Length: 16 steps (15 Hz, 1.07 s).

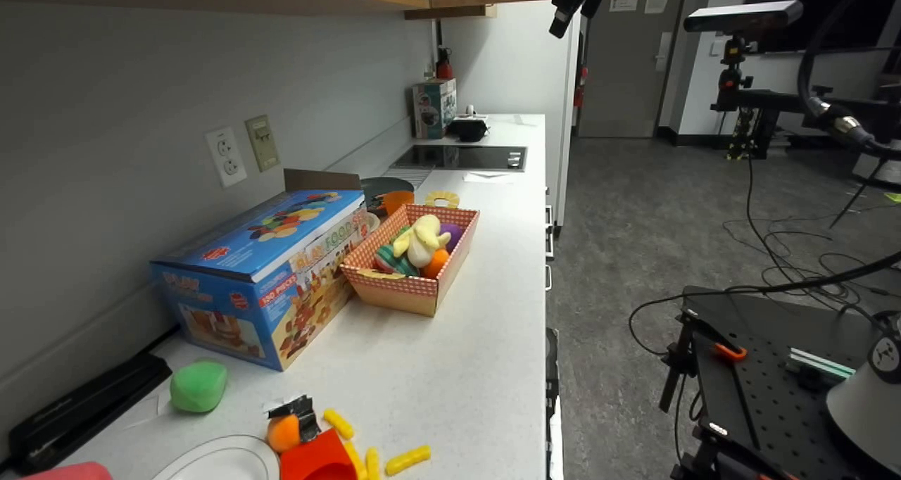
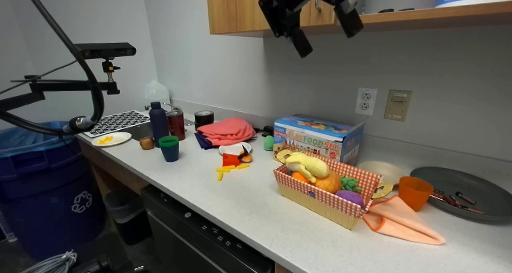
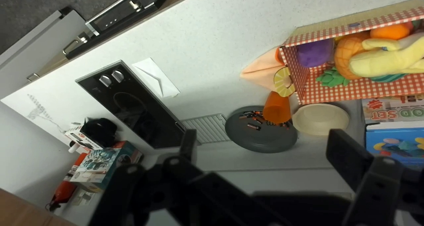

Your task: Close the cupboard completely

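The white counter [image 1: 486,353] holds a blue box [image 1: 257,272], checked basket [image 2: 316,203] and grey dish [image 2: 480,189].

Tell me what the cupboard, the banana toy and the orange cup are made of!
The cupboard looks like wood or wood-look laminate, smooth: it shows grain streaks. The banana toy seems to be stuffed cloth, dull and soft-looking: it's puffy, with rounded, floppy peels. The orange cup is probably smooth plastic: it's one even colour, but looks alone can't prove it.
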Tool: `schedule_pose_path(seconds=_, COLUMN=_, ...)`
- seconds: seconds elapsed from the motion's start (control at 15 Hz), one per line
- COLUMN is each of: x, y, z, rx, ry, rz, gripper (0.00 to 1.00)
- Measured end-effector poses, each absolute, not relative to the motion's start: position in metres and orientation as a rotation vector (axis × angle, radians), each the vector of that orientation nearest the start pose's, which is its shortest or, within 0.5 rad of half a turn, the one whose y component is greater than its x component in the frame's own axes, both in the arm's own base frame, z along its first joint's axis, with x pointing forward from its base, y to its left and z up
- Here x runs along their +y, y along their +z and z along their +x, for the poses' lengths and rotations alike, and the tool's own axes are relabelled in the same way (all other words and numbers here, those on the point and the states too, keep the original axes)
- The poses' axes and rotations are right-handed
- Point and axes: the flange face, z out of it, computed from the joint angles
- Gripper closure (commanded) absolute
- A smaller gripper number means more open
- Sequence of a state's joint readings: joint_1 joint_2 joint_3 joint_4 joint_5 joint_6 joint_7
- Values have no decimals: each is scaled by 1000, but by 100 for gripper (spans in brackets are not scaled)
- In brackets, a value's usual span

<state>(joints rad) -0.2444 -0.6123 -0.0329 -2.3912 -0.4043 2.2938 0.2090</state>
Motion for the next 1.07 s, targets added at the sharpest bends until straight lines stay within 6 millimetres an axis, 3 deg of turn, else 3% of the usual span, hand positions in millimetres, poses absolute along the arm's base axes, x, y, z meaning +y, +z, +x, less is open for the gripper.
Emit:
schedule_pose_path(seconds=0.07, x=-130, y=597, z=385, rx=538, ry=-878, rz=-3346, gripper=0)
schedule_pose_path(seconds=0.33, x=-179, y=636, z=334, rx=709, ry=-985, rz=-3283, gripper=0)
schedule_pose_path(seconds=1.07, x=-176, y=635, z=331, rx=702, ry=-980, rz=-3287, gripper=0)
